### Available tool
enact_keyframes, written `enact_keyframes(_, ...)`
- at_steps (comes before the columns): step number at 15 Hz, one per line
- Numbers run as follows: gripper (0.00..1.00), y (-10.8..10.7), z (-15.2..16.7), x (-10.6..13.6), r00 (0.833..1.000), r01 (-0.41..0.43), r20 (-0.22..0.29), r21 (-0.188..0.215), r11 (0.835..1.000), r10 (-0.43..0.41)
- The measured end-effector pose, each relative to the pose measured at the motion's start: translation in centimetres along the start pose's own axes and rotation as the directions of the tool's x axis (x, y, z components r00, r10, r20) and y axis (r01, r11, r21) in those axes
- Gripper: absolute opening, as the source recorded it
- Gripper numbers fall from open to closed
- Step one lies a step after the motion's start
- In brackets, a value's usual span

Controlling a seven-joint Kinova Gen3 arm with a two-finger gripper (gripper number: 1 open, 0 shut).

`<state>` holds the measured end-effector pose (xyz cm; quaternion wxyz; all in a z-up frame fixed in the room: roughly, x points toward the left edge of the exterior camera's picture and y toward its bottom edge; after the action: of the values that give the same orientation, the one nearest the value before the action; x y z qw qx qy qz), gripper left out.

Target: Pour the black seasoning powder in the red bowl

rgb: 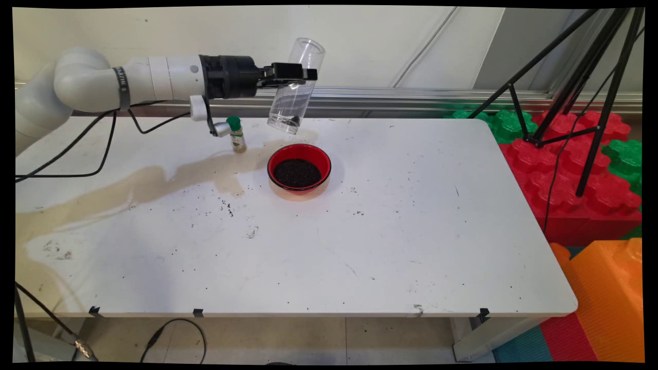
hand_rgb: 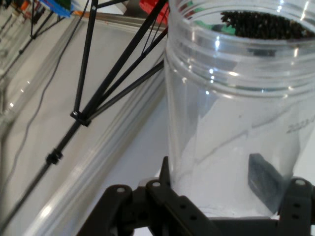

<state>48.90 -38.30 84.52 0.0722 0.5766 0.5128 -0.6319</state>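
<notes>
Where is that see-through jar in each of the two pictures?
Main view: the clear jar hangs tilted at top centre, clamped in the pincer, above the red bowl.
Hand view: the jar fills the right half, dark grains at its top end.
Shared landmark: the black tripod.

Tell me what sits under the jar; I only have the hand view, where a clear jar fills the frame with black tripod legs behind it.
Observer: A red bowl of dark grains stands on the white table, just below and in front of the tilted clear jar.
Operator: Is the jar's opening facing down?
Observer: Its lower end points down toward the bowl, with only a few dark grains left there.
Operator: Anything else near it?
Observer: A small green-capped bottle stands upright left of the bowl.
Operator: How is the jar held?
Observer: The gripper clamps it around the middle, well above the table.
</notes>
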Motion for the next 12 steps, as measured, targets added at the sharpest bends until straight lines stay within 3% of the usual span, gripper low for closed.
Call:
enact_keyframes(5,0.0,-0.18,-0.46,-0.27,0.99,0.143,-0.003,-0.017,0.99,-0.143)
enact_keyframes(9,0.0,-0.23,-0.78,-0.42,0.968,0.251,-0.007,-0.036,0.967,-0.252)
enact_keyframes(12,0.0,-0.21,-0.94,-0.57,0.939,0.344,-0.006,-0.054,0.937,-0.345)
